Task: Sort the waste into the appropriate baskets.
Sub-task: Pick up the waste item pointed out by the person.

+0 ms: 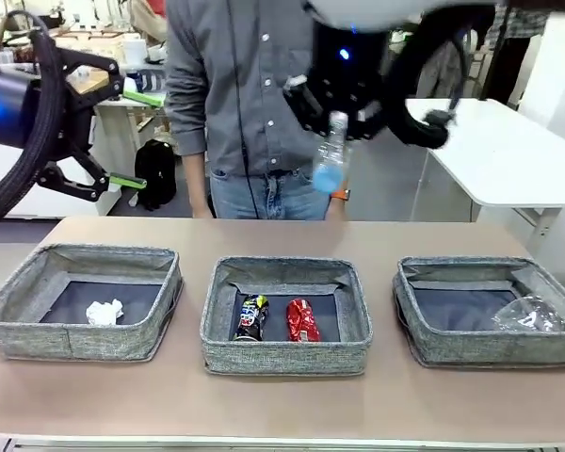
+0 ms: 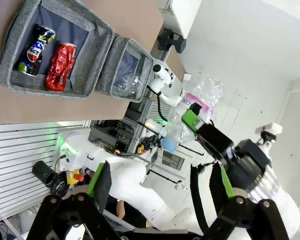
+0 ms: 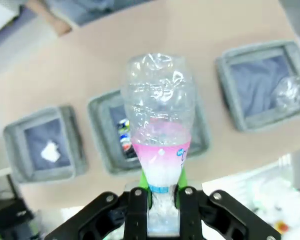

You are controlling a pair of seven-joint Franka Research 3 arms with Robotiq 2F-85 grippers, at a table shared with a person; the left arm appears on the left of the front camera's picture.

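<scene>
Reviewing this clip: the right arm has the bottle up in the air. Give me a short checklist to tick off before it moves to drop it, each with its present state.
1. Right gripper shut on the bottle, near its cap end: ok.
2. Bottle lifted well above the table and the baskets: ok.
3. Right basket already holds the plastic cup, with bare base beside it: ok.
4. Middle basket holds the two cans, left basket the paper ball; neither suits the bottle: ok.
5. Left gripper open, raised at the left, away from the right basket: ok.
6. Person's hands away from the baskets: ok.
</scene>
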